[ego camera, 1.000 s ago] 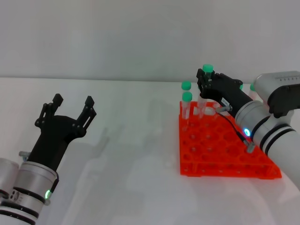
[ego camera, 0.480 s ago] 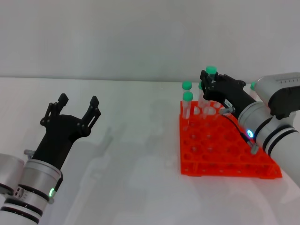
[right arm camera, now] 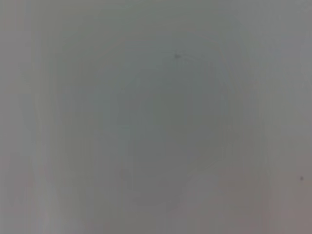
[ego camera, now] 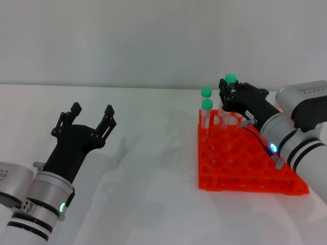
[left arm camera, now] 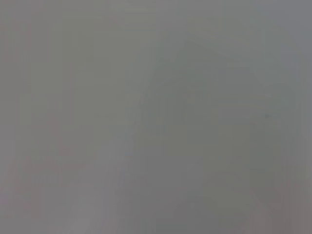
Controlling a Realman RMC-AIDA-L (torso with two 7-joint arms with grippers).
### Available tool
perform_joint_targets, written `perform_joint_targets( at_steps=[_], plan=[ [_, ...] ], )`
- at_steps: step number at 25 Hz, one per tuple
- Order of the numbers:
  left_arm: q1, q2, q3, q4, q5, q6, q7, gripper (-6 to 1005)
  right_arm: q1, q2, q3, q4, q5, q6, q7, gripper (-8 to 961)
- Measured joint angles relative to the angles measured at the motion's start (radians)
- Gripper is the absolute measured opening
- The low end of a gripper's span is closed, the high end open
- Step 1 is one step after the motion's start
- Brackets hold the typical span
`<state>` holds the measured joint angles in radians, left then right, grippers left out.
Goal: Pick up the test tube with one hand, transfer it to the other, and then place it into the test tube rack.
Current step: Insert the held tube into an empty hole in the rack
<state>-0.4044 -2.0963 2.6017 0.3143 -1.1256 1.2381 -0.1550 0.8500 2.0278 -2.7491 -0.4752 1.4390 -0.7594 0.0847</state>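
Test tube (ego camera: 229,88) gripped in right claw (ego camera: 228,96), over rack (ego camera: 245,163).

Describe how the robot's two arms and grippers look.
Both are black fingered grippers on silver cylindrical wrists with black bands. The left gripper has a small green light on its wrist. The right gripper carries a small white label strip, a thin black cable and a bluish light; a dark grey block sits farther up its arm.
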Motion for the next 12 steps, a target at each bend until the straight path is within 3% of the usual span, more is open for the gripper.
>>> perform_joint_targets(
  at_steps=[12],
  plan=[
    [-0.002, 0.001, 0.0, 0.0, 0.0, 0.0, 0.0, 847, -0.022, 0.0, -0.015, -0.01, -0.008, -0.002, -0.004, 216]
  ],
)
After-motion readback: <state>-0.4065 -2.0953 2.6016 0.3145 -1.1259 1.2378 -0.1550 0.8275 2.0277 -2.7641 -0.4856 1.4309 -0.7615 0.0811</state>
